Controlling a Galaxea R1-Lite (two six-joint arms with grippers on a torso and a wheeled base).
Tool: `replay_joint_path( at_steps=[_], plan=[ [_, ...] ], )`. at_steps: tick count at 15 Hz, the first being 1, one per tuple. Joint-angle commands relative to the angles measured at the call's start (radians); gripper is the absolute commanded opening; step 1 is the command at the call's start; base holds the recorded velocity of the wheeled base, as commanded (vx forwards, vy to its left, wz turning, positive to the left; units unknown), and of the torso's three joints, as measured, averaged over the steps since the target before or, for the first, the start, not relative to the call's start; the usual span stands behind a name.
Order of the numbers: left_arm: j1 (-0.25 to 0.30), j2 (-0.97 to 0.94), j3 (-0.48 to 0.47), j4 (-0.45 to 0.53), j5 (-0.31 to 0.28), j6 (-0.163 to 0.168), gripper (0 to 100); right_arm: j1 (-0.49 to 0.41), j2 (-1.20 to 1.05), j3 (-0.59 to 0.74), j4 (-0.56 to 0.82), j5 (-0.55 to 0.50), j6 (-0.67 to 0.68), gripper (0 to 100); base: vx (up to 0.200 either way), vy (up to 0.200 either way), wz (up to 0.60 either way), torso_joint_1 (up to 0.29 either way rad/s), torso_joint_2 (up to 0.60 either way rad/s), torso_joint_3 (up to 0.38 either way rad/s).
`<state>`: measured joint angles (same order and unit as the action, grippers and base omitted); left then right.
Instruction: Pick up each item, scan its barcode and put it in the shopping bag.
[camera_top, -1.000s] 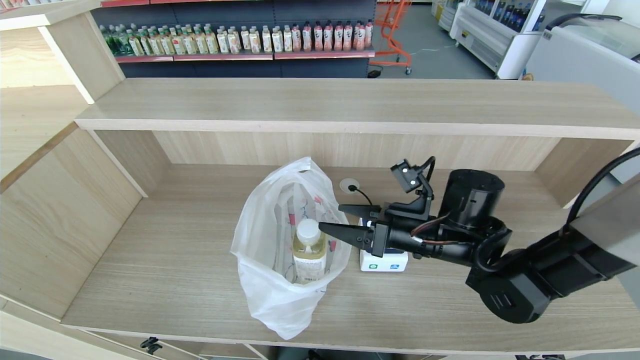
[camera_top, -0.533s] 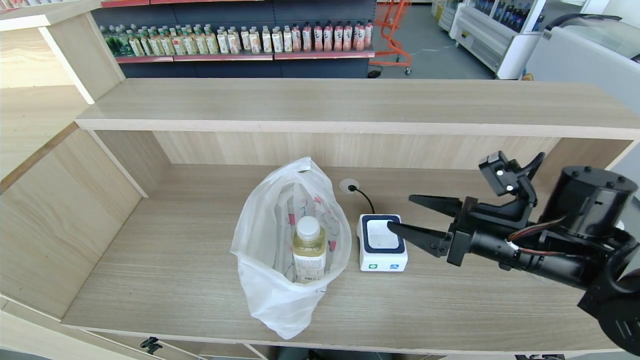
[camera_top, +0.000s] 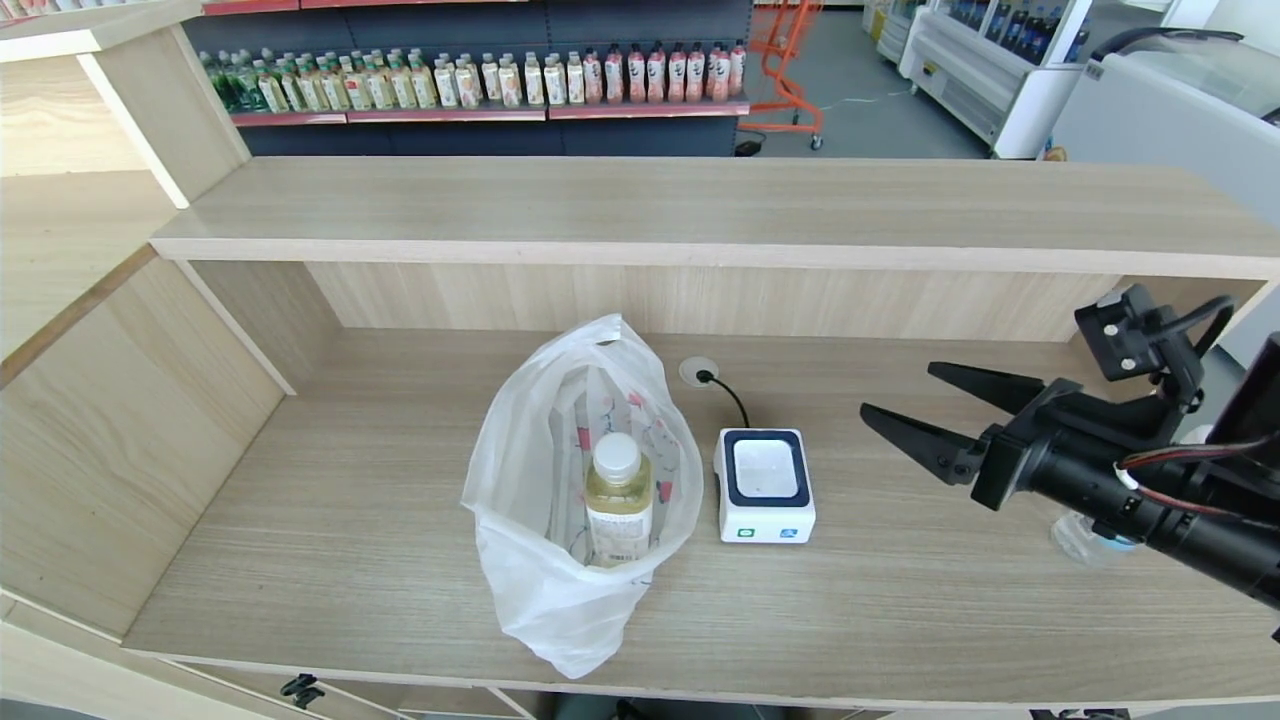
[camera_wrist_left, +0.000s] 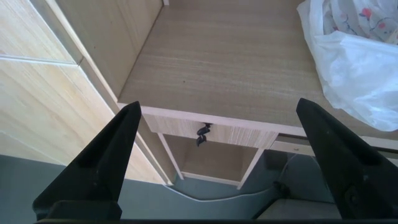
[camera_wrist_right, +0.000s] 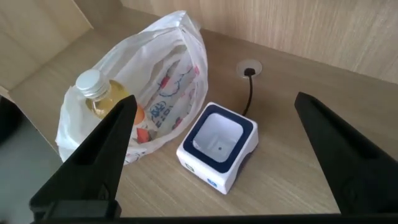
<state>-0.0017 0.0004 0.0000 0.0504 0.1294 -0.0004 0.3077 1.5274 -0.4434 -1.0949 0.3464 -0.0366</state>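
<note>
The right gripper (camera_top: 898, 389) has pulled back from the mouth of the shopping bag (camera_top: 530, 560). A second ago its fingers were just beside the bottle's cap. Now they hang well to the right of the scanner (camera_top: 764, 485), above bare tabletop (camera_top: 350, 520). The fingers are spread wide and hold nothing, as they were throughout the retreat.

The bottle (camera_top: 618, 495) has not moved. It stands upright inside the bag, its white cap and pale yellow contents showing through the opening, and the bag sits just left of the scanner. That item looks delivered, and the withdrawal reads as the close of its cycle.

The left gripper (camera_wrist_left: 217, 104) hangs with its fingers wide apart and empty, off the tabletop's front corner on the bag's side.

A clear item (camera_top: 1078, 535), partly hidden under the right arm, lies near the tabletop's right end. It may be the next thing to pick up and scan, though what it is cannot be told.
</note>
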Motion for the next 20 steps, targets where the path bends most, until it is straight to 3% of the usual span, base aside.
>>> replay_joint_path(
  at_steps=[1,7,10,20],
  plan=[
    [0.000,0.001,0.000,-0.001,0.001,-0.009,100,-0.005,-0.007,0.006,0.000,-0.001,0.000,100,-0.200,0.000,0.00,0.002,0.00,0.002],
    [0.000,0.001,0.000,-0.001,0.001,-0.004,100,-0.071,-0.020,0.037,0.000,0.000,0.001,100,-0.200,0.000,0.00,0.000,0.00,0.001],
    [0.000,0.001,0.000,0.000,0.001,-0.003,100,-0.088,-0.043,0.086,-0.002,-0.001,0.001,100,0.000,0.000,0.00,0.000,0.00,0.000],
    [0.000,0.001,0.000,0.000,-0.001,0.003,100,-0.167,-0.165,0.183,0.007,-0.014,0.014,100,0.000,-0.200,0.00,0.005,0.00,0.001]
  ],
)
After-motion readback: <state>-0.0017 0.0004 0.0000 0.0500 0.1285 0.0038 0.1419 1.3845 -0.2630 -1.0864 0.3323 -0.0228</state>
